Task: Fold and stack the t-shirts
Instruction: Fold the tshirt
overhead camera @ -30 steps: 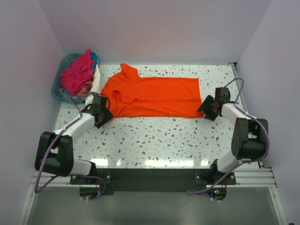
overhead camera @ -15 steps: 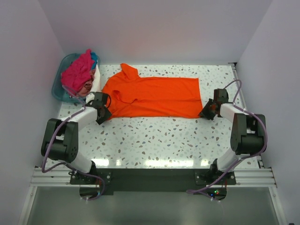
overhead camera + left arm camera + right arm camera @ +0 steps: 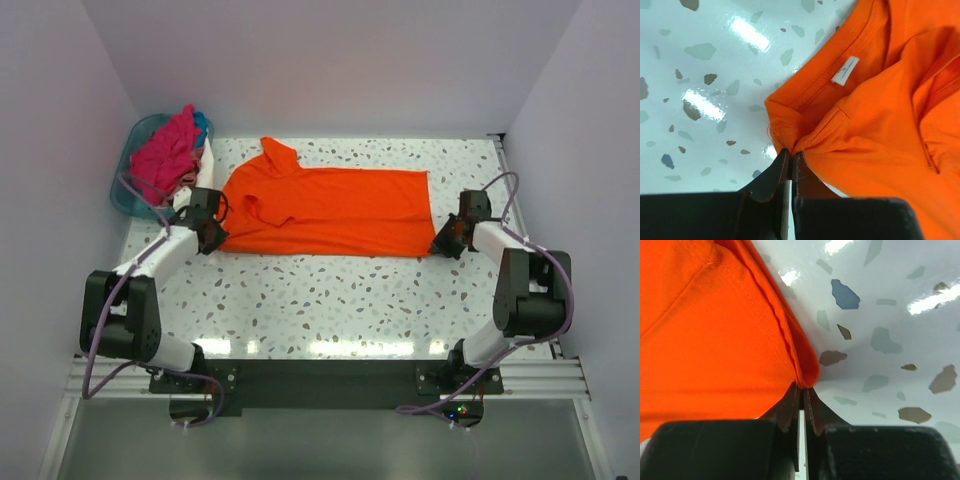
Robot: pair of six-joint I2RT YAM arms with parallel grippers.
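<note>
From above, a teal basket (image 3: 122,192) sits just past the collar end of the orange t-shirt (image 3: 330,210), on the left. It holds a heaped pile: a magenta-pink t-shirt (image 3: 165,155) on top, a bit of blue cloth (image 3: 202,125) behind it, and white cloth (image 3: 206,165) spilling over the rim towards the orange t-shirt. The orange t-shirt lies flat and lengthwise on the speckled table (image 3: 330,300), collar to the left and hem to the right, with one sleeve poking out on its far side. The left gripper (image 3: 208,230) meets its near collar-end corner and the right gripper (image 3: 447,243) its near hem corner. At this range the state of the claws cannot be told.

The left wrist camera settles that for its side: the two dark fingers (image 3: 771,175) are pressed together, pinching a bunched fold of the orange t-shirt beside the neckline. It also shows a small white label (image 3: 845,70) inside the collar, plus creases and seam stitching unseen from above.

The right wrist camera shows its own fingers (image 3: 785,410) closed on the very tip of the hem corner, where the stitched edge folds over. The basket appears in neither wrist view.
</note>
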